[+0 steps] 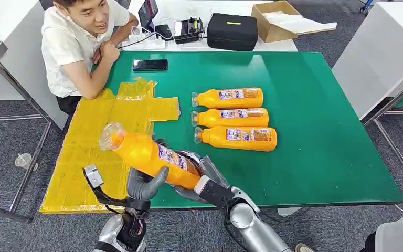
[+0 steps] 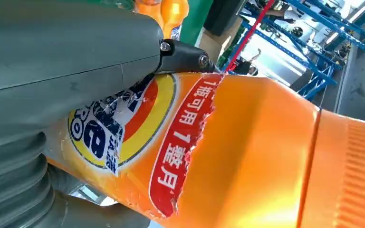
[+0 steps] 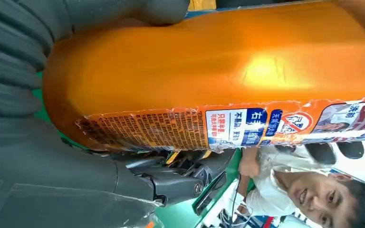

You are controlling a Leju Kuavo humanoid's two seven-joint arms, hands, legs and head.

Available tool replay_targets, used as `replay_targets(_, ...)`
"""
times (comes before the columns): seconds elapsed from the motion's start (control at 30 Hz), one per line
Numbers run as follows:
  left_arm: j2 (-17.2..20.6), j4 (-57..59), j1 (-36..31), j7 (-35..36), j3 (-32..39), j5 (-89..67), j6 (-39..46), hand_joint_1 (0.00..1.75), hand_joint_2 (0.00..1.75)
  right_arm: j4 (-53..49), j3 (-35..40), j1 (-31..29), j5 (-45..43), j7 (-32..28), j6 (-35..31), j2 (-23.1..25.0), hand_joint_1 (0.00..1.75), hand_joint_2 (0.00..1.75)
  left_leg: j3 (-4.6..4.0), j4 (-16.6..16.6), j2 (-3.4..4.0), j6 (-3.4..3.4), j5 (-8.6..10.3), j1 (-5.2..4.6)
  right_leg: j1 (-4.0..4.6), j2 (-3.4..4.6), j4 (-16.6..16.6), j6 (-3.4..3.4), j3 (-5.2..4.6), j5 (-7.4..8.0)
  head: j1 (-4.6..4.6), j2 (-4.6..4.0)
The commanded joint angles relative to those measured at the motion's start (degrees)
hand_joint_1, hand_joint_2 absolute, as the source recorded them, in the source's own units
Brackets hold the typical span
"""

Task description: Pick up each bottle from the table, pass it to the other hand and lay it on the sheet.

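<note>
head view looks down; both wrist views closely share the bottle (image 1: 149, 156).

This looks like a lab or test workspace: grey carpet tiles, white desks around a green-topped desk (image 1: 315, 131), and blue metal racking (image 2: 313, 57). Beyond the desk's far edge sit a black equipment case (image 1: 232, 31), cabled devices (image 1: 188, 29) (chargers, perhaps) and an open cardboard box (image 1: 275, 20).

You have a green table (image 1: 304, 157) carrying a yellow sheet (image 1: 92, 157) spread over its left part and overhanging the left edge. Three orange bottles (image 1: 233, 118) lie on their sides in a row near the centre, caps pointing toward the sheet. A black phone (image 1: 150, 64) lies flat near the far edge.
</note>
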Motion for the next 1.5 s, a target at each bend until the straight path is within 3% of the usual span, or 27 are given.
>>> replay_targets(0.03,-2.06,1.12,-2.51,0.40,-1.62,1.14,-2.81,1.75,1.75,5.17,1.53,-2.67,-1.03,0.64,0.13,-0.70,1.48,1.75,0.11,0.07,-0.04,0.02,-0.07,0.01,0.05,-0.12,0.03,-0.17,0.15,-0.08,0.02,0.00)
replay_targets(0.1,-2.13,0.66,-2.28,1.71,-1.61,3.35,-3.85,1.75,1.75,6.30,1.23,-3.06,-1.28,0.68,0.11,-0.81,0.31,1.75,0.07,0.04,-0.05,0.02,-0.04,0.02,0.05,-0.13,0.00,-0.14,0.13,-0.06,0.02,0.00)
replay_targets(0.13,-2.16,0.43,-2.12,2.15,-1.68,4.10,-4.18,1.75,1.75,6.73,0.73,-3.19,-1.65,0.52,-0.04,-0.71,0.07,1.75,0.13,0.07,-0.06,0.02,-0.08,0.02,0.06,-0.16,0.03,-0.19,0.19,-0.11,0.02,0.00)
replay_targets(0.17,-2.22,0.53,-2.08,3.07,-1.71,5.09,-4.43,1.75,1.75,7.07,0.41,-3.31,-1.89,0.39,-0.13,-0.50,0.02,1.75,0.15,0.07,-0.04,0.02,-0.09,0.02,0.06,-0.14,0.03,-0.19,0.20,-0.10,0.02,0.00)
replay_targets(0.47,-0.88,-0.73,-1.26,3.54,-1.87,1.78,-1.49,1.75,1.75,7.76,-3.35,-2.96,-2.34,1.28,-1.96,0.45,0.00,1.75,0.28,0.11,-0.04,0.02,-0.17,0.02,0.09,-0.19,0.07,-0.31,0.34,-0.20,0.02,0.00)
replay_targets(0.53,-0.07,-2.39,-1.04,1.86,-2.48,-4.43,1.61,1.75,1.75,7.07,-5.84,-2.38,-1.43,1.70,-4.54,1.13,0.00,1.75,0.22,0.07,-0.02,0.02,-0.13,0.02,0.07,-0.13,0.03,-0.23,0.28,-0.14,0.00,0.00)
replay_targets(0.67,1.47,-7.87,-0.30,2.23,-2.33,-41.20,20.60,1.75,1.75,-1.06,-17.81,2.03,4.30,4.87,-10.92,3.66,0.00,1.75,0.14,0.05,-0.06,0.01,-0.09,0.01,0.05,-0.16,0.03,-0.20,0.20,-0.12,0.02,0.00)
replay_targets(0.77,0.59,-10.55,0.13,3.93,0.15,-50.01,21.89,1.75,1.75,-4.59,-24.05,2.53,8.77,5.78,-12.52,6.09,0.00,1.75,-0.06,0.03,-0.12,0.01,0.00,-0.02,0.00,-0.16,0.05,-0.11,0.00,-0.05,0.02,0.00)
replay_targets(0.97,-0.09,-10.94,0.44,4.10,1.08,-51.03,21.39,1.75,1.75,-4.97,-25.21,2.57,9.91,5.84,-11.67,6.85,0.00,1.75,0.20,0.12,-0.05,0.00,-0.20,-0.01,0.05,-0.13,0.14,-0.32,0.28,-0.21,0.04,0.00)
replay_targets(1.0,0.49,-11.15,0.16,4.14,0.39,-55.41,24.24,1.75,1.75,-5.45,-25.97,2.69,11.88,5.09,-14.22,7.30,0.00,1.75,0.06,0.03,-0.14,-0.01,-0.07,-0.01,0.04,-0.17,0.05,-0.21,0.15,-0.10,0.04,0.00)
replay_targets(1.1,0.09,-11.28,-0.75,8.02,2.13,-60.23,25.08,1.75,1.75,-9.64,-31.35,2.90,12.99,4.12,-18.60,9.82,0.00,1.75,0.06,0.04,-0.17,-0.01,-0.07,0.01,0.05,-0.22,0.05,-0.20,0.15,-0.12,0.04,0.00)
replay_targets(1.27,-0.39,-9.71,-3.49,10.09,5.67,-65.88,27.40,1.75,1.75,-13.53,-40.23,1.85,12.03,3.36,-17.25,12.89,0.00,1.75,0.02,0.10,-0.16,0.02,-0.08,-0.03,0.01,-0.22,0.13,-0.20,0.09,-0.13,0.02,0.00)
replay_targets(1.4,1.00,-9.44,-6.39,14.32,5.03,-84.47,35.13,1.75,1.75,-13.77,-40.05,2.08,13.11,1.89,-15.67,14.07,0.00,1.75,0.01,0.11,-0.19,0.02,-0.06,0.00,0.04,-0.26,0.12,-0.21,0.11,-0.11,0.04,0.00)
replay_targets(1.5,1.21,-5.99,-8.78,19.04,5.95,-94.98,35.74,1.75,1.75,-13.26,-38.23,1.74,14.65,1.33,-15.99,14.15,0.00,1.75,0.09,0.18,-0.13,-0.02,-0.12,0.03,0.08,-0.23,0.22,-0.34,0.17,-0.18,0.04,0.00)
